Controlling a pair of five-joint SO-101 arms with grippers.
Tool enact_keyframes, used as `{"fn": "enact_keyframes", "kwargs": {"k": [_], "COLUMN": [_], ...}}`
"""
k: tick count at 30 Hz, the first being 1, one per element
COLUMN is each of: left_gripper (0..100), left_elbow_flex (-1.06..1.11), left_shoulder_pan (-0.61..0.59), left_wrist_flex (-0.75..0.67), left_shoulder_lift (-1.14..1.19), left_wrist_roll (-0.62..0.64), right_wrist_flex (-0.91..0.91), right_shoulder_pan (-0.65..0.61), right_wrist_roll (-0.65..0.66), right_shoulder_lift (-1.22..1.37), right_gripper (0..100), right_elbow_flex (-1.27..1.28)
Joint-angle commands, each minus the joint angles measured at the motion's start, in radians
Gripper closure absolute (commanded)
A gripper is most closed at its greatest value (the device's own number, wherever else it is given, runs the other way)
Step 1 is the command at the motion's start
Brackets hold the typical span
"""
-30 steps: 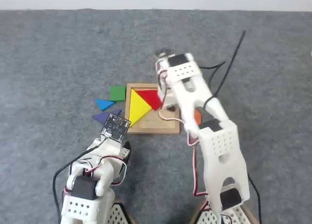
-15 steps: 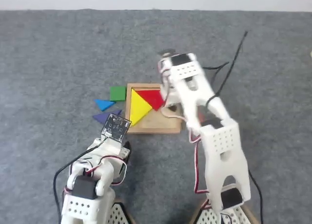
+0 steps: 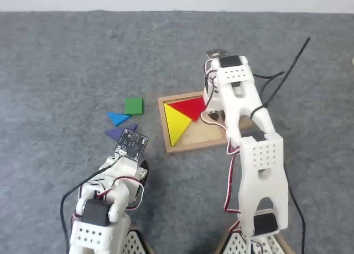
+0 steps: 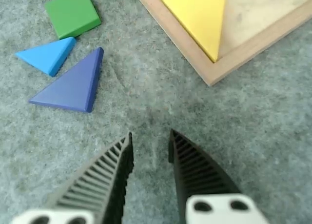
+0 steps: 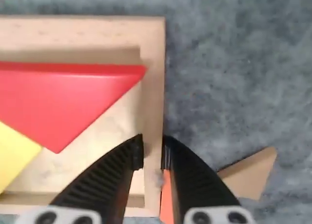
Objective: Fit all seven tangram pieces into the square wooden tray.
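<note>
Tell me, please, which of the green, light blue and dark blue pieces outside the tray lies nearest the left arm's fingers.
The dark blue triangle: it lies closest to the fingers, with the light blue triangle and green square beyond it.

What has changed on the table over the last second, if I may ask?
The right arm swung to the right with its jaws on the wooden tray rim, dragging the tray rightward and turning it slightly. The yellow triangle and red triangle rode along inside. The left arm, green square, blue triangle and purple triangle stayed put.
</note>
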Motion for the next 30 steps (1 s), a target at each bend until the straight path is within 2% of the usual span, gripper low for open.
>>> {"fn": "enact_keyframes", "kwargs": {"k": [1, 8, 14, 18, 23, 28, 30], "left_gripper": [88, 88, 88, 88, 88, 88, 88], "left_elbow_flex": [-0.012, -0.012, -0.012, -0.012, -0.012, -0.012, -0.012], "left_shoulder_pan": [-0.008, -0.008, -0.008, -0.008, -0.008, -0.008, -0.008], "left_wrist_flex": [0.003, 0.003, 0.003, 0.003, 0.003, 0.003, 0.003], "left_shoulder_lift": [-0.017, -0.017, -0.017, -0.017, -0.017, -0.017, -0.017], "left_wrist_roll": [0.009, 0.009, 0.009, 0.009, 0.009, 0.009, 0.009], "right_wrist_flex": [0.019, -0.016, -0.047, -0.065, 0.005, 0.117, 0.159], "right_shoulder_pan": [-0.059, -0.125, -0.222, -0.243, -0.202, -0.107, -0.068], "right_wrist_roll": [-0.014, -0.014, -0.015, -0.015, -0.017, -0.009, 0.031], "right_shoulder_lift": [-0.013, -0.002, -0.002, -0.005, -0.035, -0.156, -0.208], "right_gripper": [89.8, 82.3, 82.3, 82.3, 82.4, 82.5, 82.5], "right_elbow_flex": [-0.089, -0.19, -0.19, -0.193, -0.212, -0.25, -0.249]}}
